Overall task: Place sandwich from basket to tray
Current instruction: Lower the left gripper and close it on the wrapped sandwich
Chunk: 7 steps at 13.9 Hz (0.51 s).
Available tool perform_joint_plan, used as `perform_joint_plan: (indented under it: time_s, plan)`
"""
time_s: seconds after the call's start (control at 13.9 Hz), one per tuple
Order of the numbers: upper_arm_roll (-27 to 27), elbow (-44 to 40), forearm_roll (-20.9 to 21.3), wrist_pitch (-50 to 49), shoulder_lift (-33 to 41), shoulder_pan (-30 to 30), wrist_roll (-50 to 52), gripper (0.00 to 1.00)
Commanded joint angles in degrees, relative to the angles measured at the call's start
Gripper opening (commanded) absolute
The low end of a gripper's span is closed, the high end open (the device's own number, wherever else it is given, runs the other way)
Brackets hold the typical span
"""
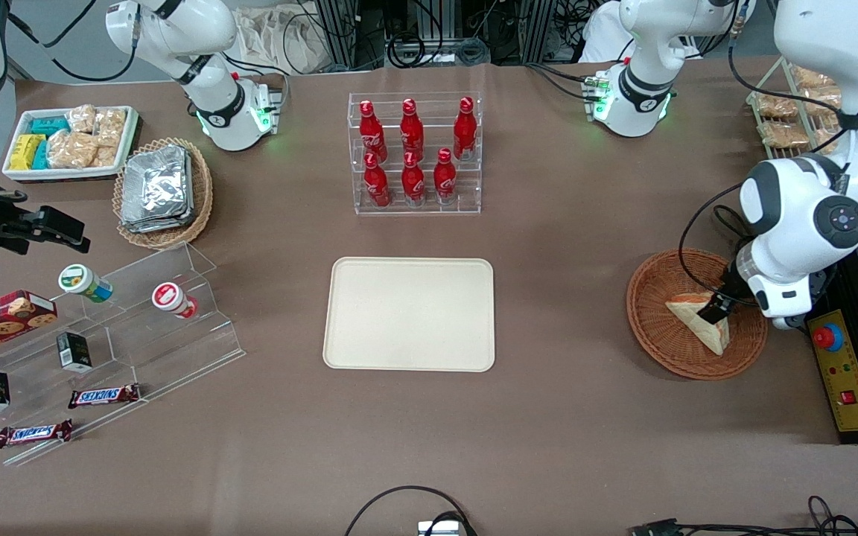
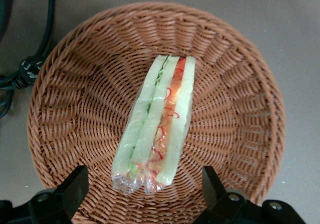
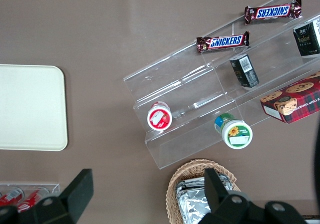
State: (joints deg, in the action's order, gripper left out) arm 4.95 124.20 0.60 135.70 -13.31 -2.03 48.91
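The gripper's [image 1: 717, 307] 2 fingers [image 2: 75, 184] stand spread wide apart, released, 1 on each side of the sandwich [image 2: 156, 126] without touching it. In the wrist view both dark fingertips hang over the basket's [image 2: 75, 78] weave near the wrapped end of the wedge, and clear wicker shows between each tip and the bread.

The sandwich lies in the middle of the round reddish-brown basket, on its cut edge, so that the layers face up: pale bread, a green strip and an orange-red strip. Clear film wraps it. In the front view the gripper is well above the sandwich [image 1: 699, 320] and the basket's rim [image 1: 649, 339].

The basket rests on the brown tabletop [image 1: 548, 432] toward the working arm's end, well apart from the cream tray [image 1: 410, 313], which lies flat at the middle of the tabletop. A clear rack of 6 red bottles [image 1: 413, 152] stands farther from the front camera than the tray.
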Motion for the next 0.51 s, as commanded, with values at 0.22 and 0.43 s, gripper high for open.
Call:
perform_joint_plan:
  time_s: [0.22,0.43]
  plan:
    - [-0.21,-0.97,0.89,1.32,-4.26,-0.25,0.57,1.0]
    - [-0.21,-3.69,5.1,1.49,-7.33,0.01,-0.65,1.0]
